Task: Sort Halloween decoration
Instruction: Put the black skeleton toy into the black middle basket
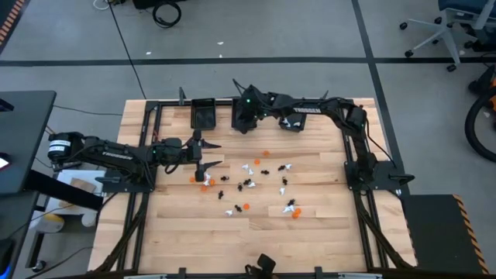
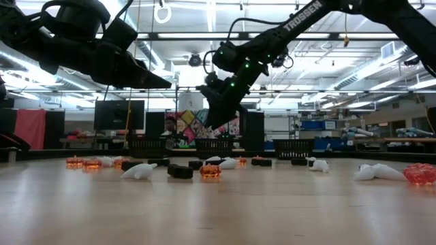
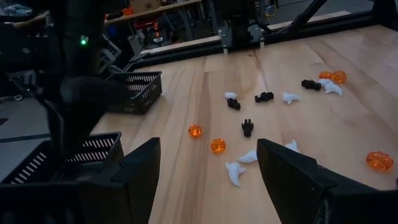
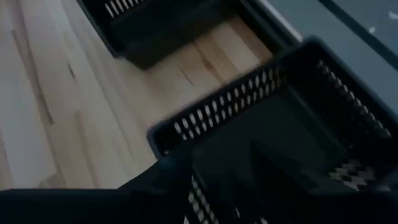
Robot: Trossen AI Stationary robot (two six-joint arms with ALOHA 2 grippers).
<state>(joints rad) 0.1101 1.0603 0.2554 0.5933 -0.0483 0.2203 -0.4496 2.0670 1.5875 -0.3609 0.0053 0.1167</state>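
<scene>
Along the bench's (image 1: 310, 232) far edge, the right hand (image 1: 242, 116) hovers over the middle slotted black bin (image 1: 245, 114), fingers' state unclear. Left hand (image 1: 208, 153) spread beside glossy decorations (image 1: 248, 184) scattered mid-bench.

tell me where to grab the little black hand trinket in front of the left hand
Pinch the black hand trinket across its narrow wrist end, coming straight down from above: it lies flat on the table, fingers splayed, with clear space on both sides. The open left hand is nearest.

Trinkets (image 1: 248, 184) crowd the table (image 1: 325, 232) centre; bins (image 1: 203, 113) line its far edge; near boards lie bare
</scene>
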